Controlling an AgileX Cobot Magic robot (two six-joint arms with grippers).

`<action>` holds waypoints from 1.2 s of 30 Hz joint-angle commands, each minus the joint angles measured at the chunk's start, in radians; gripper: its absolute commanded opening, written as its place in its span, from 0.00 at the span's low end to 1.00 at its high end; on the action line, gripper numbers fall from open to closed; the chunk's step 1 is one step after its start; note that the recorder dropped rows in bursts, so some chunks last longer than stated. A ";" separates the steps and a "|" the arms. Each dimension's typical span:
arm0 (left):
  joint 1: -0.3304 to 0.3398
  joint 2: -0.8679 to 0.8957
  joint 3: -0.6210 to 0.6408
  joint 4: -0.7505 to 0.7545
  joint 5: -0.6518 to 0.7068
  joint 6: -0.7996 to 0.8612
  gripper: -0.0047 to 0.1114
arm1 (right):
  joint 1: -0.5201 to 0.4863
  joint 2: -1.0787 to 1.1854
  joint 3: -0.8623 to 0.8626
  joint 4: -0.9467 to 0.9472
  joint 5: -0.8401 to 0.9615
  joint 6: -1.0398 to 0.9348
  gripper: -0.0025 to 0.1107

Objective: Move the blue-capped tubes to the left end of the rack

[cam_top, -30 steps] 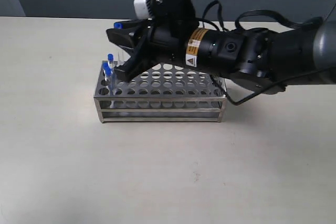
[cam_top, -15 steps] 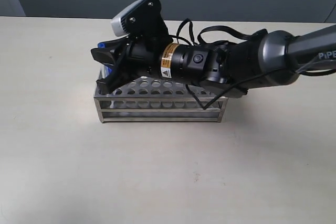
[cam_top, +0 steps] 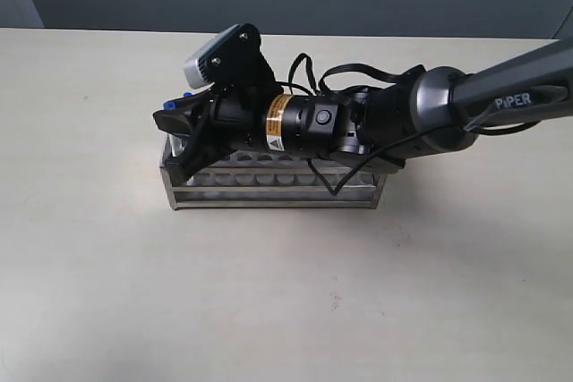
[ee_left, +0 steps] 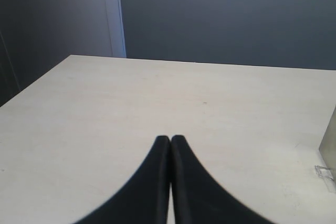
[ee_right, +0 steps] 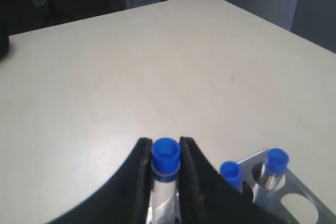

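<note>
Pinching slim clear blue-capped tube (ee_right: 166, 157) near upright between black right fingers (ee_right: 197, 182) at silver steel rack (cam_top: 269, 187)'s left end, for straight insertion.

Two standing blue-capped tubes (ee_right: 230, 173) crowd the rack's (cam_top: 269, 192) left end; open table (cam_top: 286, 292) surrounds it.

Rack (cam_top: 269, 187): on the table (cam_top: 269, 292).
Right gripper (cam_top: 176, 138): over the rack's left end — reaching from the right.
Held tube (ee_right: 166, 157): between its fingers, perhaps above a hole.
Other tubes (ee_right: 230, 173): two, in holes just beside.
</note>
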 commanded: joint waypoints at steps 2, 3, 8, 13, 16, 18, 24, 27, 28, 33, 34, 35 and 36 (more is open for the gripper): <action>-0.007 -0.004 0.003 -0.003 -0.006 -0.002 0.04 | 0.001 0.011 -0.004 -0.016 -0.013 0.011 0.21; -0.007 -0.004 0.003 -0.003 -0.006 -0.002 0.04 | 0.001 0.011 -0.004 -0.021 -0.013 0.011 0.25; -0.007 -0.004 0.003 -0.003 -0.006 -0.002 0.04 | 0.001 0.011 -0.004 -0.048 -0.015 0.011 0.37; -0.007 -0.004 0.003 -0.003 -0.006 -0.002 0.04 | -0.018 -0.039 -0.004 -0.025 0.031 -0.008 0.34; -0.007 -0.004 0.003 -0.003 -0.006 -0.002 0.04 | -0.064 -0.134 -0.002 -0.007 0.105 -0.010 0.11; -0.007 -0.004 0.003 -0.003 -0.006 -0.002 0.04 | -0.108 -0.214 -0.002 -0.005 0.191 -0.010 0.02; -0.007 -0.004 0.003 -0.003 -0.006 -0.002 0.04 | -0.232 -0.483 0.129 0.018 0.335 0.002 0.02; -0.007 -0.004 0.003 -0.003 -0.006 -0.002 0.04 | -0.286 -0.658 0.254 0.096 0.339 0.002 0.02; -0.007 -0.004 0.003 -0.003 -0.006 -0.002 0.04 | -0.299 -0.702 0.293 0.119 0.355 0.002 0.02; -0.007 -0.004 0.003 -0.003 -0.006 -0.002 0.04 | -0.320 -0.906 0.375 0.200 0.639 0.000 0.02; -0.007 -0.004 0.003 -0.003 -0.006 -0.002 0.04 | -0.320 -0.934 0.375 0.202 0.686 0.000 0.02; -0.007 -0.004 0.003 -0.003 -0.006 -0.002 0.04 | -0.320 -0.957 0.377 0.202 0.740 0.000 0.02; -0.007 -0.004 0.003 -0.003 -0.006 -0.002 0.04 | -0.320 -0.978 0.377 0.202 0.758 0.000 0.02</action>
